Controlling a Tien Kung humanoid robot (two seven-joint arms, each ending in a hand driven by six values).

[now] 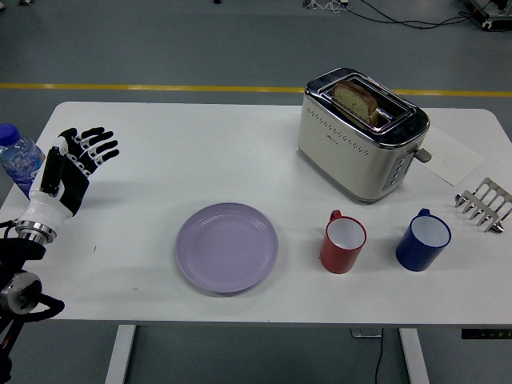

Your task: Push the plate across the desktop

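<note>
White laminate table [240, 152] fills the middle of the head view and carries every item under inspection. Largest on it is the cream and chrome two-slot toaster [362, 136] at the far right of centre, with a slice of brown bread [356, 100] standing in its slot. Next is the round lilac plate [227, 246], the task's object: it lies flat near the table's front edge, slightly left of centre, with nothing resting on it and nothing touching it. The left hand [74, 164], black fingers on a white palm shell, is raised at the far left edge, fingers spread and holding nothing, well apart from the plate; the right arm is not in view. Judgement: no push is under way at this moment, and whether the slide is complete or yet to begin cannot be settled from this view alone. Any further push calls for the hand to travel right, drop beside the plate's left rim and press flat against it. Rightward, the red mug [344, 242] sits near the plate and would be struck first, with the blue mug [423, 239] beyond it. A clear plastic water bottle with a blue cap [18, 162] stands just behind the hand and could be knocked. A small metal toast rack [483, 202] at the right edge is clear of the path.
</note>
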